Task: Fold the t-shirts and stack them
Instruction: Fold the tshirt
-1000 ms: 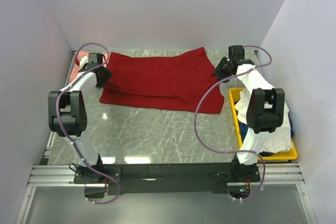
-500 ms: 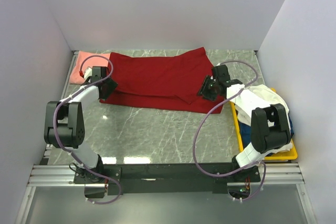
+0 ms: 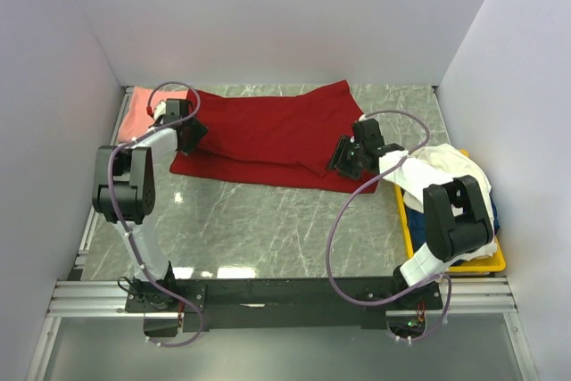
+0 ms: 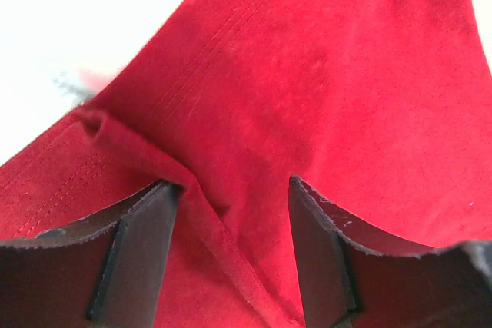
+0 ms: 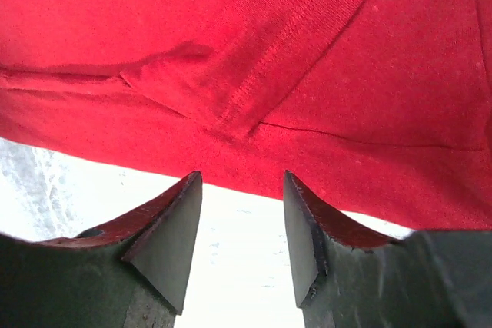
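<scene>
A deep red t-shirt [image 3: 268,131] lies spread across the back of the marble table, its near part folded over in layers. My left gripper [image 3: 190,136] is at the shirt's left edge; in the left wrist view it [image 4: 234,186] stands open, low over the red cloth [image 4: 346,74], with a raised fold running between its fingers. My right gripper [image 3: 343,156] is at the shirt's near right edge, open [image 5: 240,182] over bare table, the red hem [image 5: 231,36] just ahead. A salmon pink t-shirt [image 3: 136,111] lies at the back left. A cream white t-shirt [image 3: 446,167] is heaped on the tray.
A yellow tray [image 3: 482,265] sits along the right side and also holds some dark blue cloth [image 3: 492,213]. White walls close in the table on the left, back and right. The marble tabletop [image 3: 268,220] stretches between the red shirt and the arm bases.
Both arms have swung in from the back corners onto the red shirt's side edges, the right one coming forward and leftward. The right jaws have opened a little wider.
</scene>
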